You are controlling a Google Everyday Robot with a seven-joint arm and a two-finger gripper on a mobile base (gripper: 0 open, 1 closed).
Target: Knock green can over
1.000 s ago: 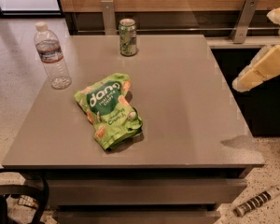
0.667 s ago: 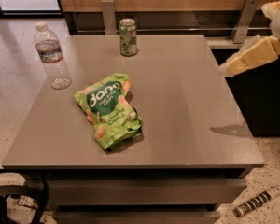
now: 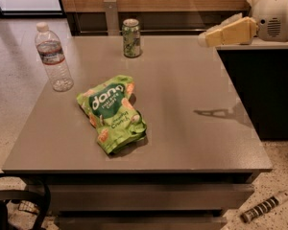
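One green can (image 3: 131, 38) stands upright at the counter's (image 3: 192, 143) far edge. The gripper (image 3: 205, 38), fingers spread wide open, hovers over the far right corner; a sweep too high would likely pass above the can.

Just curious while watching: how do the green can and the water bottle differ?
The green can is shorter than the water bottle. The can is opaque and patterned, the bottle clear with a white cap. The can stands at the table's far edge, the bottle at its left edge. Both are upright. The end effector hovers right of the can, touching neither.
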